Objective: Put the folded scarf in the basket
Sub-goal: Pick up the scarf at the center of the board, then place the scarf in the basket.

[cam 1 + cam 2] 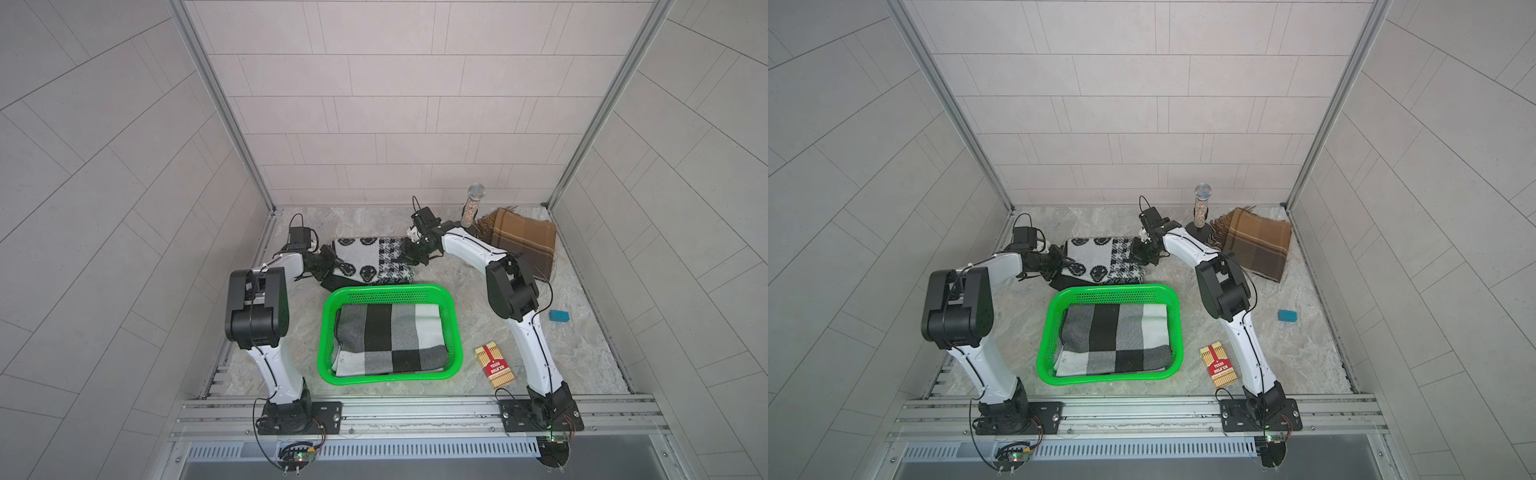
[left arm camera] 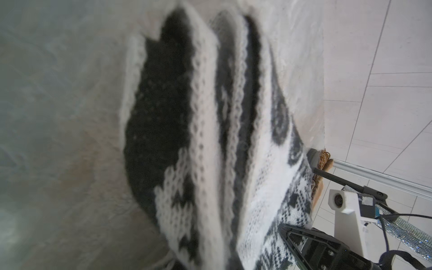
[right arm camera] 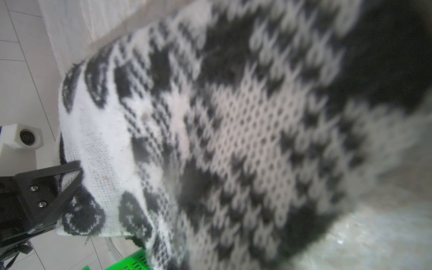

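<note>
Showing the folded knit scarf, black and white with face and houndstooth motifs, lying flat on the counter at 12 o'clock from the green basket. Its near edge is just beside the basket's far rim.

The left gripper is clamped on the scarf's 9 o'clock edge. The right gripper is clamped on its 3 o'clock edge. Each wrist view shows the opposite gripper's fingers pressed onto the knit.

A folded checked scarf already fills the basket floor. A brown plaid scarf lies well apart at 2 o'clock.

**Handling, as judged:**
- The scarf looks light, soft and limp, with no stiffness of its own, so it would sag in the middle between two end grips.
- The knit is fuzzy rather than slippery, so a pinch should hold.
- The left wrist view shows several stacked edges fanned slightly apart. A bite that misses the lower layers could let the fold open on the lift.
- The best hold is across all layers at the two short ends, lifted level and kept gently taut.
- The scarf must clear the far rim, then be lowered toward 6 o'clock onto the checked scarf.
</note>
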### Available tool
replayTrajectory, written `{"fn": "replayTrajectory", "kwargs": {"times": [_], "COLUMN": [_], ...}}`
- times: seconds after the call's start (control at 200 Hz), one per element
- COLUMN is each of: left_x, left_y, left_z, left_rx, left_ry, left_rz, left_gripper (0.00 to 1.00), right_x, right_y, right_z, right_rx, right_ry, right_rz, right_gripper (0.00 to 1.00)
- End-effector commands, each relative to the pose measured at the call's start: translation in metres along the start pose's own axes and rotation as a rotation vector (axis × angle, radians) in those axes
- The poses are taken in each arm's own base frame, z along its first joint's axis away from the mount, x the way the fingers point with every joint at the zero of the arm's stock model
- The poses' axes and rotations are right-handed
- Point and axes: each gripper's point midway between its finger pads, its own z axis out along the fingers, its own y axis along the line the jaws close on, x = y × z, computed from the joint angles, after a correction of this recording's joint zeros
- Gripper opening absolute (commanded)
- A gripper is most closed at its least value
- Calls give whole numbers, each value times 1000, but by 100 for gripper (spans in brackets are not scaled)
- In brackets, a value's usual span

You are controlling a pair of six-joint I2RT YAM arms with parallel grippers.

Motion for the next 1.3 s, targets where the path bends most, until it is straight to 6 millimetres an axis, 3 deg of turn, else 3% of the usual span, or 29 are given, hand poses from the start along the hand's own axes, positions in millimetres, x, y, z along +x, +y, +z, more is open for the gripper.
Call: {"fn": "replayTrajectory", "kwargs": {"times": [0.0,0.27,0.615,0.826,0.996,1.131,1.296], "left_x": [-2,0,19,50,85,120,162], "left_y": [-40,-73,-117,-131,-136,-129,-109], "left_z": [-21,-49,-114,-150,-177,-192,-195], "left_rx": [42,27,42,101,157,195,168], "left_ry": [-20,-49,-97,-86,-73,-41,2], "left_rz": [78,124,167,162,165,167,196], "left_gripper": [0,0,0,0,0,0,0], "right_x": [-10,-17,-5,25,59,89,135], "right_y": [40,65,100,108,102,94,77], "right_z": [-45,-89,-164,-202,-225,-241,-239], "right_rx": [-36,-26,-29,-14,-5,-9,27], "right_ry": [-81,-143,-204,-219,-214,-216,-179], "right_rz": [-77,-121,-194,-238,-250,-249,-279], "right_gripper": [0,0,0,0,0,0,0]}}
